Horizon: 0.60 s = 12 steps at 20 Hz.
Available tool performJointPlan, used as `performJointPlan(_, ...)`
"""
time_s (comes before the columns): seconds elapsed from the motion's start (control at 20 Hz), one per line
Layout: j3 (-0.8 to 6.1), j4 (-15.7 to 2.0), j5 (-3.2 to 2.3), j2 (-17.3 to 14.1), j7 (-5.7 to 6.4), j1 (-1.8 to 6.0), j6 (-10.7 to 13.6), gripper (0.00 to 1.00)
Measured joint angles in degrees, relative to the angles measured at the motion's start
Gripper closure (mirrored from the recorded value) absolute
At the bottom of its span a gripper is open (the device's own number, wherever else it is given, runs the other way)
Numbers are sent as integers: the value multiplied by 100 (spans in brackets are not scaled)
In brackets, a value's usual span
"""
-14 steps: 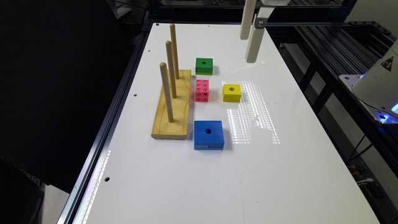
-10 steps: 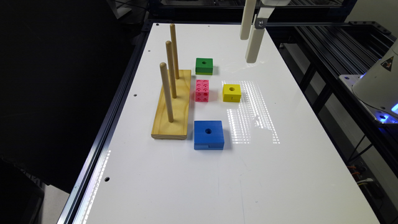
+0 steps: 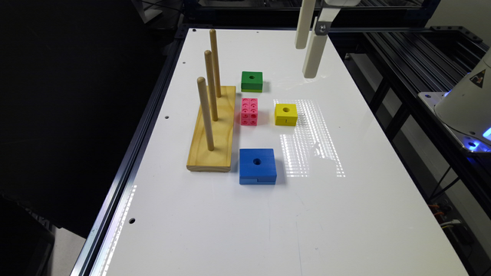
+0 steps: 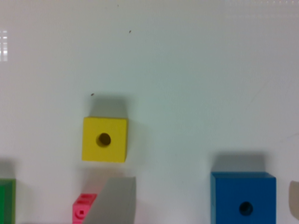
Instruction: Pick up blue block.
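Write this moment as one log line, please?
stage: before pickup | hand: open, high above table, holding nothing | blue block: flat on table beside peg board, untouched

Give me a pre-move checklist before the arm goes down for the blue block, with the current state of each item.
1. Blue block lies flat on the table, hole up: ok.
2. Space around it: the wooden peg base stands close on the exterior view's left, apart from it; the other sides are free: ok.
3. Gripper is open and holds nothing, two fingers apart in the wrist view: ok.
4. Gripper above the block: not ok, it hangs high over the middle of the table.
5. Yellow block and pink block on the way: probably ok at this height.
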<state>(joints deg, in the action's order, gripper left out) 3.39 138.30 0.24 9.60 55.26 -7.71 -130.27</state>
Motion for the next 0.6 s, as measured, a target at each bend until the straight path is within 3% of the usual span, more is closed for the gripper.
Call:
performJointPlan(0.1,41,-44,19,-42,7,-1,-34,0)
performJointPlan(0.3,207,-218,50,-231,126,-3,-122,0)
performJointPlan(0.35,313,-339,51,-357,229,-3,-141,0)
performJointPlan(0.45,443,-519,51,-543,356,0,-143,0)
performJointPlan(0.6,498,-692,50,-733,411,2,-143,0)
